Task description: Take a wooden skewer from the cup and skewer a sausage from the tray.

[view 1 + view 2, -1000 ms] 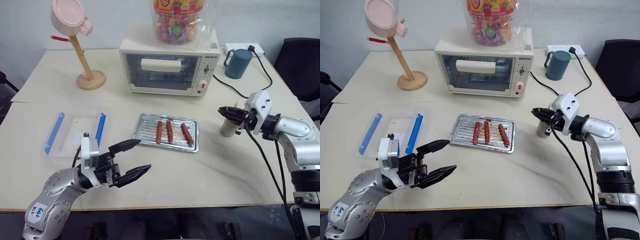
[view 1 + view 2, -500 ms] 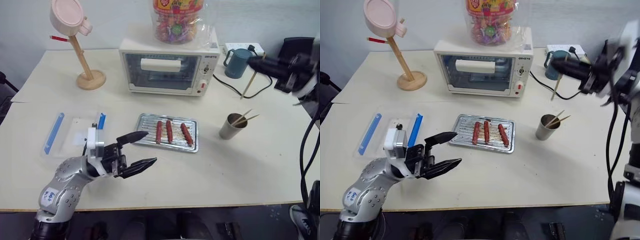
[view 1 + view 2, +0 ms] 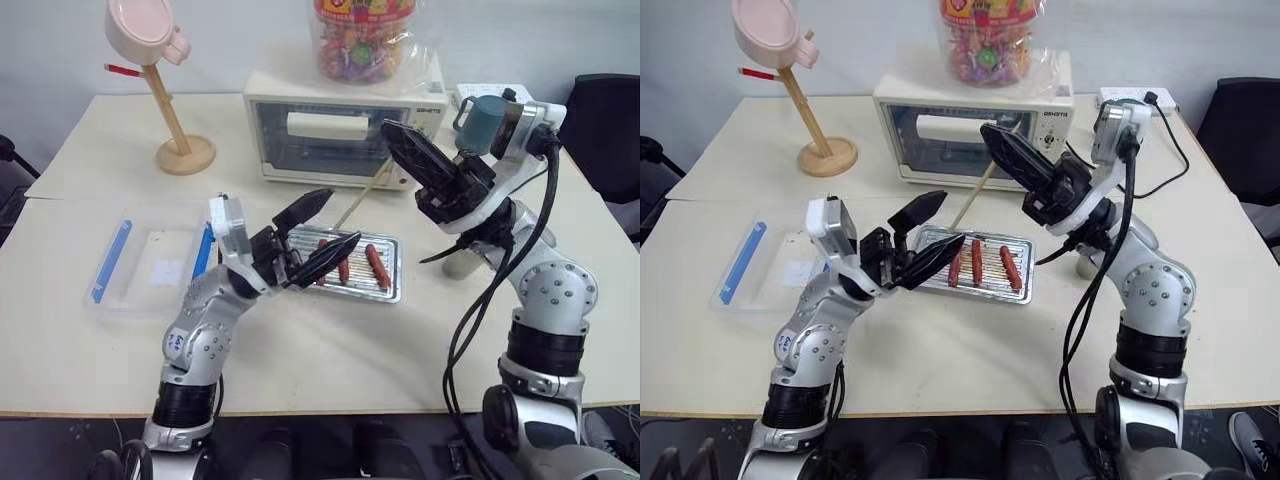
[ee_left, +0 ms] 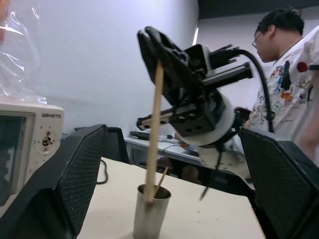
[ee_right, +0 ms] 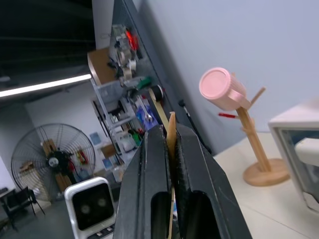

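Both grippers rose; right gripper [image 3: 400, 140] now lifts wooden skewer [image 3: 362, 196]

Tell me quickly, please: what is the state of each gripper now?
Left gripper: open, holding nothing, above the tray.
Right gripper: closed on the wooden skewer.

A pale tan wooden skewer [image 3: 362, 194] is showing against the cream toaster oven [image 3: 345, 125], whose jar [image 3: 366, 38] is glowing with multicoloured sweets. Three glossy reddish-brown sausages [image 3: 375, 266] are lying on the shiny silver ridged tray [image 3: 391, 270]. The black fingers of the right gripper [image 3: 392, 134] and left gripper [image 3: 336, 222] are contrasting with silver-grey arms. On the left, blue clips are edging a clear box [image 3: 150, 262]; a pink cup [image 3: 141, 28] is hanging on a light wooden stand [image 3: 183, 140]. Far right, a teal mug [image 3: 480, 124] is sitting.
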Robot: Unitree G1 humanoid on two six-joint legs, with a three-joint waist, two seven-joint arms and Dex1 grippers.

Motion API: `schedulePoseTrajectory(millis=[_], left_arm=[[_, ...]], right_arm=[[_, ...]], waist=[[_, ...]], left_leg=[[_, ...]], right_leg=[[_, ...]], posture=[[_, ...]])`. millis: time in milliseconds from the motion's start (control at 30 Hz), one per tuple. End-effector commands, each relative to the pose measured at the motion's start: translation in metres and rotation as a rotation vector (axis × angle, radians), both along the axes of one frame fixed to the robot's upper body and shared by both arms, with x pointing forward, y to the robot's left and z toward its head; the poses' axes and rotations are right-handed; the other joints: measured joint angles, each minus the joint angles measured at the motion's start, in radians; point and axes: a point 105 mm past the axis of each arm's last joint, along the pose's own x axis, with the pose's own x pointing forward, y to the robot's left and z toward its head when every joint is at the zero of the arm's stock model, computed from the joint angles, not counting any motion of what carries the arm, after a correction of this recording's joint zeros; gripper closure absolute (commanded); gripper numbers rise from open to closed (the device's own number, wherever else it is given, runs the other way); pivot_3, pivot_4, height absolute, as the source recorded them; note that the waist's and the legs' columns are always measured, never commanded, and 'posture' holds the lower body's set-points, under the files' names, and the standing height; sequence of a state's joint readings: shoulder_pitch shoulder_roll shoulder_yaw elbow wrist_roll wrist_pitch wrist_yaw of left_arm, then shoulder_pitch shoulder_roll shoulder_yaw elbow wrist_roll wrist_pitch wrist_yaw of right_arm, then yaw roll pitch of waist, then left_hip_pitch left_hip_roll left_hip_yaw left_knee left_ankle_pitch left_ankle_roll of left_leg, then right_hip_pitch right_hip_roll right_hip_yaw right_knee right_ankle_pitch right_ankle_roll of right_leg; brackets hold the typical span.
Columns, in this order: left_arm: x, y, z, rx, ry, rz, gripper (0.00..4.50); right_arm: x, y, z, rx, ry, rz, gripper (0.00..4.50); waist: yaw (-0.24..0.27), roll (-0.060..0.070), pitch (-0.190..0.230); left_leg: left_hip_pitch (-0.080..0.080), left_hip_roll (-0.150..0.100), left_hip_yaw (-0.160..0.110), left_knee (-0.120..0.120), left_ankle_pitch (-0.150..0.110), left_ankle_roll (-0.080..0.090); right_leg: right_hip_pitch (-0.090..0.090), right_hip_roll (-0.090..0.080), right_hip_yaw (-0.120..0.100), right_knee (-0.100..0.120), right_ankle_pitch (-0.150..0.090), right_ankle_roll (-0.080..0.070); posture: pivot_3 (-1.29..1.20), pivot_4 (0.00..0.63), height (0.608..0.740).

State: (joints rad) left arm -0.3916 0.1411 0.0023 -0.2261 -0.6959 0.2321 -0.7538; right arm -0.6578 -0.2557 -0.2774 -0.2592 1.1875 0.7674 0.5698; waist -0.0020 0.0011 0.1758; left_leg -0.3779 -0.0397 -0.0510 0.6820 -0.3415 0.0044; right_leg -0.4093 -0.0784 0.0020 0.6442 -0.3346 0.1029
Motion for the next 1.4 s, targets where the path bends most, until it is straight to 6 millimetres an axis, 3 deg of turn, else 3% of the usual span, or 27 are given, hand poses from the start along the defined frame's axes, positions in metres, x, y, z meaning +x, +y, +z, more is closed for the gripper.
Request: schedulePoseTrajectory(millis=[33,100,200,733,867,900,1000,1067,1200,1400], left_arm=[[-0.007,-0.006,0.01,-0.028,-0.046,-0.005,0.0],[-0.01,-0.009,0.009,-0.038,-0.047,-0.019,0.0],[-0.011,-0.012,0.009,-0.06,-0.044,-0.014,0.54],[-0.009,-0.015,0.014,-0.11,-0.042,0.012,4.35],[-0.008,-0.015,0.014,-0.103,-0.038,0.023,4.48],[-0.007,-0.013,0.014,-0.097,-0.038,0.031,4.5],[-0.005,-0.008,0.014,-0.062,-0.055,0.053,4.5],[-0.006,0.014,0.002,0.119,-0.131,0.107,4.5],[-0.009,0.062,-0.018,0.256,-0.077,0.207,4.5],[-0.031,0.103,-0.051,0.43,0.018,0.268,4.5]], right_arm=[[-0.012,0.004,0.005,0.034,-0.014,0.028,4.47],[-0.012,0.004,0.002,0.042,-0.003,0.024,4.47],[-0.013,0.006,0.0,0.05,0.007,0.019,4.5],[-0.014,0.012,-0.01,0.055,0.027,0.012,4.5],[-0.013,0.011,-0.015,0.045,0.058,0.01,4.5],[-0.011,0.007,-0.016,0.045,0.061,-0.022,3.97],[-0.009,-0.002,-0.018,0.026,0.062,-0.07,3.33],[-0.01,-0.022,-0.032,-0.161,0.014,-0.175,2.79],[-0.029,-0.046,-0.078,-0.515,-0.004,-0.217,1.74],[-0.055,-0.08,-0.134,-0.76,0.061,-0.266,0.11]], waist=[[0.0,0.0,0.0],[-0.002,0.0,0.0],[-0.002,0.0,0.0],[-0.001,0.0,0.0],[-0.001,0.0,0.0],[-0.001,0.0,0.0],[-0.001,0.0,0.0],[0.001,0.0,0.0],[0.002,0.0,0.0],[0.003,-0.001,0.0]], left_leg=[[0.0,0.0,0.0,0.0,0.0,0.0],[0.0,0.0,0.0,0.0,0.0,0.0],[0.0,0.0,0.001,0.0,0.0,0.0],[0.0,0.0,0.001,-0.001,0.0,0.0],[0.0,0.0,0.001,-0.001,0.0,0.0],[0.0,0.0,0.001,-0.001,0.0,0.0],[0.0,0.0,0.001,-0.001,0.0,0.0],[0.0,0.0,0.001,-0.001,0.0,0.0],[0.0,0.0,0.001,-0.004,0.0,0.0],[0.003,0.001,0.002,-0.008,0.0,0.001]], right_leg=[[0.0,0.0,0.0,0.0,0.0,0.0],[0.0,0.0,0.001,0.0,0.0,0.0],[-0.001,0.001,0.001,0.001,0.0,0.0],[-0.001,0.001,0.002,0.0,0.0,0.0],[-0.001,0.001,0.002,0.0,0.0,0.0],[-0.001,0.001,0.002,0.0,0.0,0.0],[-0.001,0.001,0.002,0.0,0.0,0.0],[-0.001,0.0,0.002,0.0,0.0,0.0],[-0.001,0.001,0.002,-0.001,0.0,-0.001],[0.001,0.001,0.003,-0.006,0.0,-0.001]], posture=[[0.0,0.15,0.74],[0.0,0.15,0.74],[0.0,0.15,0.74],[0.0,0.15,0.74],[0.0,0.15,0.74],[0.0,0.15,0.74],[0.0,0.15,0.74],[0.0,0.15,0.74],[0.0,0.15,0.74],[0.0,0.15,0.74]])
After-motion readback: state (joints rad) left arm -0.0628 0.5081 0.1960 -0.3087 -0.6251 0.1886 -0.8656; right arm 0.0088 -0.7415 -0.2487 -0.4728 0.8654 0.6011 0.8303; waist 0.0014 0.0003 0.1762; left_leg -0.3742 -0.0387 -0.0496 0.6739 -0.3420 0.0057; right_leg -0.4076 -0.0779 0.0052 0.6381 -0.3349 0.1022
